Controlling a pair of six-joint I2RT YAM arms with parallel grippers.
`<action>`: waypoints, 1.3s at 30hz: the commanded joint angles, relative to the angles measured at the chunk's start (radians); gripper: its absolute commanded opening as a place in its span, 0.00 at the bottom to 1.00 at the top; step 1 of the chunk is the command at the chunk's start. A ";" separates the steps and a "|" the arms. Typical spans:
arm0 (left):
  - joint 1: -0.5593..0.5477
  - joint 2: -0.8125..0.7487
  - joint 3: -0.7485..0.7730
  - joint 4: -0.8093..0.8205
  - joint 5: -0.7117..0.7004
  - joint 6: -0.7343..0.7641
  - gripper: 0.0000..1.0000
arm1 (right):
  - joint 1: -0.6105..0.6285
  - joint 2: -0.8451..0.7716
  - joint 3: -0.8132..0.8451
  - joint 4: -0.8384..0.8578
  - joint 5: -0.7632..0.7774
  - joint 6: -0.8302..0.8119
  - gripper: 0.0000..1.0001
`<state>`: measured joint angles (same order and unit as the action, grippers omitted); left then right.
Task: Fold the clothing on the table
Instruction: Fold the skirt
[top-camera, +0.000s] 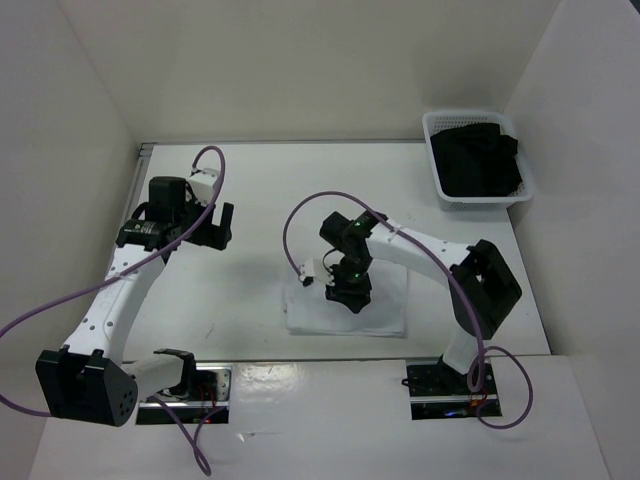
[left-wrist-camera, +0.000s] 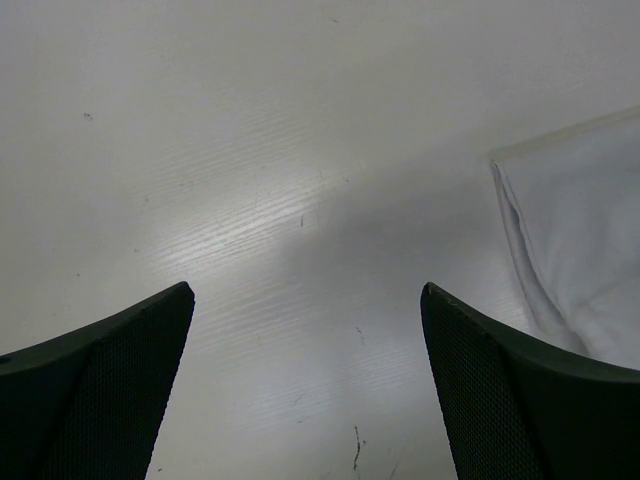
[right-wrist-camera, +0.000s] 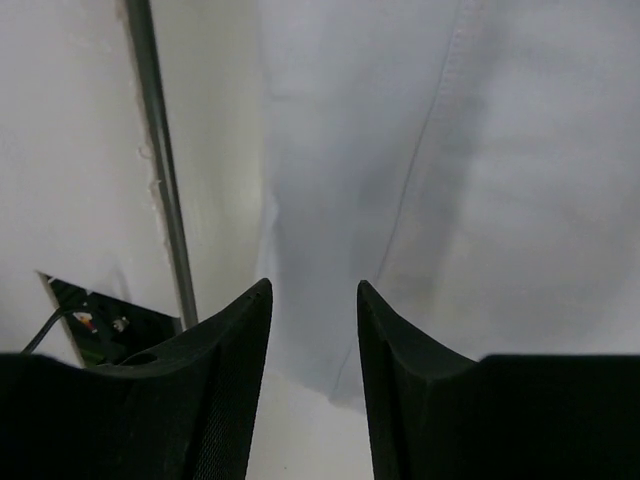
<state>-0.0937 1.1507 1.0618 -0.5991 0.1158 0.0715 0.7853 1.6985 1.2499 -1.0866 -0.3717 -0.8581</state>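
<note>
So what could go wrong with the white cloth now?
The right gripper hangs just over the clothing, jaws slightly apart; a finger might catch a layer on lifting and spoil the fold. The clothing lies near the table's near edge, so a nudge could slide it over. The left gripper is open over bare table, too far to pin it down.

Bright, even light. Glare streak on the smooth white flat tabletop (left-wrist-camera: 250, 225), left wrist view centre; lower corners possibly defocused.
</note>
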 joint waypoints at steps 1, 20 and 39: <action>0.005 -0.002 0.000 0.015 0.018 -0.009 1.00 | 0.028 0.000 -0.001 -0.094 -0.074 -0.030 0.45; 0.005 0.020 -0.010 0.005 -0.041 -0.021 1.00 | -0.162 -0.106 -0.017 0.330 0.165 0.365 0.81; 0.005 0.058 -0.010 0.005 -0.102 -0.039 1.00 | -0.043 0.050 -0.013 0.224 0.315 0.608 0.99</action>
<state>-0.0937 1.2068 1.0599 -0.5999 0.0292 0.0475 0.7433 1.7317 1.2564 -0.8639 -0.1139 -0.3088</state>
